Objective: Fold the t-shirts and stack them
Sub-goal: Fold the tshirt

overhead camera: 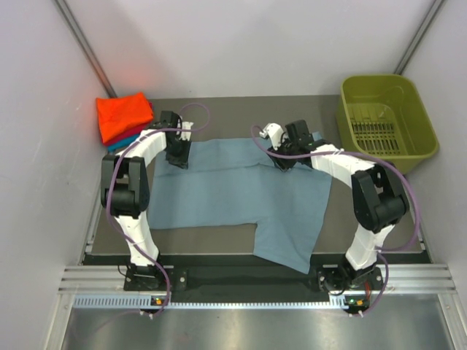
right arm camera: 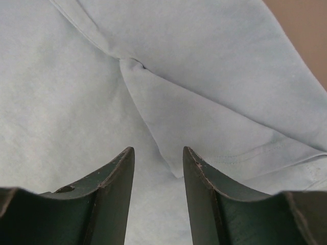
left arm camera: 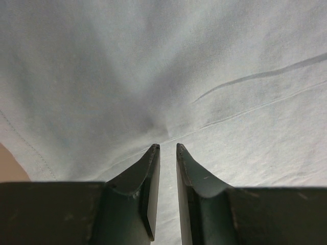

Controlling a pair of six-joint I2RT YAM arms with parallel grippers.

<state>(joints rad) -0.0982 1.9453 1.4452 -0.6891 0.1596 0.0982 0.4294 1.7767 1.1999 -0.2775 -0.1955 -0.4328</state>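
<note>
You are in a robotics lab cell: plain white panels close the tabletop on three sides, and the left arm and right arm stand bolted to an aluminium rail.

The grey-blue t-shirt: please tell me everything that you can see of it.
The grey-blue t-shirt is soft, matte cloth with stitched seams. It lies spread out, mostly flat, on the dark table, one part reaching the near edge on the right. At its far edge the left gripper hangs part open over the cloth, its jaws empty; the right gripper hangs open over a fold.
</note>
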